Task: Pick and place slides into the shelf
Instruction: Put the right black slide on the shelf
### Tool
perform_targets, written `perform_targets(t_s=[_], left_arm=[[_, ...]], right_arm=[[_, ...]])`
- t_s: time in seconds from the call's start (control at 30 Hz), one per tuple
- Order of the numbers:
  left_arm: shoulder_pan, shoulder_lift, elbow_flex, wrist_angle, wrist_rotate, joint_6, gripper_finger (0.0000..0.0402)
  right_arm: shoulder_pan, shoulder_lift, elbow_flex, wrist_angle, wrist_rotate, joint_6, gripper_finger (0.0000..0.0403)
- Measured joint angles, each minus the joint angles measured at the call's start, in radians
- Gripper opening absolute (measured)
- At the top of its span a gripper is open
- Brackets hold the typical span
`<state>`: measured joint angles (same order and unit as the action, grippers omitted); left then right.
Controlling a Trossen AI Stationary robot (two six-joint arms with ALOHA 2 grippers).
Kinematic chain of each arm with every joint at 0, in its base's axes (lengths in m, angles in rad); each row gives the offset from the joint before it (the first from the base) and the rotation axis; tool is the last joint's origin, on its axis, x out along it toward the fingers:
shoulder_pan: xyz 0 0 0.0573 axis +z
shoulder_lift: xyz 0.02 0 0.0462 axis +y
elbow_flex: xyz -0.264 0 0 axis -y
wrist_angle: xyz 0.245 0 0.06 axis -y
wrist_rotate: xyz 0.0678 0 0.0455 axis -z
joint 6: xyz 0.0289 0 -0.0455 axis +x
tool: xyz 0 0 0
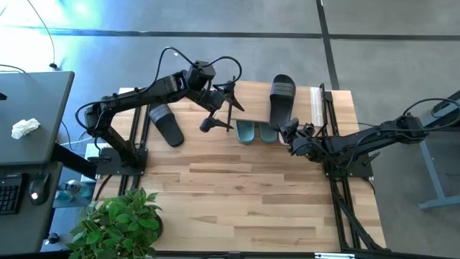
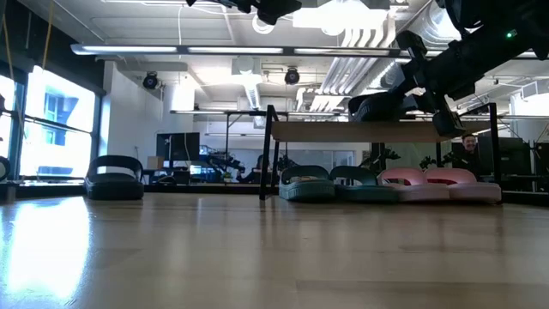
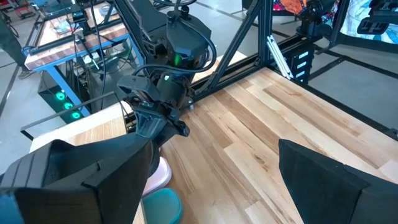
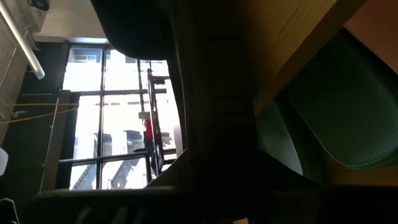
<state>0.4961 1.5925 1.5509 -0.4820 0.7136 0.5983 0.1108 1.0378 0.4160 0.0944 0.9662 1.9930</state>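
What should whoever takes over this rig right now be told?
Left end effector: open, empty, hovering near the shelf's left end.
Right end effector: at the near end of the black slide lying on the shelf top; grip unclear.
Done: green pair and pink pair sit under the shelf.
Left: second black slide, on the tabletop left of the shelf.

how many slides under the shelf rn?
4 under the shelf: green slide, second green slide, pink slide, second pink slide. More behind may be hidden.
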Motion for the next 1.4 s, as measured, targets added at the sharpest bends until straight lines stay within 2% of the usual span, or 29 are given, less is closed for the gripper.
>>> perform_targets(t_s=[0.17, 0.43, 0.6, 0.87, 1.1, 1.27, 1.4], left_arm=[[0.0, 0.0, 0.0, -0.001, 0.0, 0.0, 0.033], [0.0, 0.0, 0.0, -0.017, 0.0, 0.006, 0.033], [0.0, 0.0, 0.0, -0.022, 0.0, 0.007, 0.033], [0.0, 0.0, 0.0, -0.023, 0.0, 0.007, 0.033], [0.0, 0.0, 0.0, -0.023, 0.0, 0.007, 0.033], [0.0, 0.0, 0.0, -0.024, 0.0, 0.007, 0.033], [0.0, 0.0, 0.0, -0.024, 0.0, 0.007, 0.033]], right_arm=[[0.0, 0.0, 0.0, -0.001, 0.003, -0.038, 0.0072], [0.0, 0.0, 0.002, -0.001, 0.05, -0.034, 0.0146], [0.002, 0.0, 0.002, 0.0, 0.073, -0.033, 0.0171], [0.044, 0.0, 0.002, -0.074, 0.094, 0.01, 0.0177], [0.111, 0.0, 0.002, -0.136, 0.208, 0.094, 0.0177], [0.148, 0.0, 0.002, -0.142, 0.218, 0.095, 0.0177], [0.184, 0.0, 0.002, -0.144, 0.284, 0.097, 0.0177]])
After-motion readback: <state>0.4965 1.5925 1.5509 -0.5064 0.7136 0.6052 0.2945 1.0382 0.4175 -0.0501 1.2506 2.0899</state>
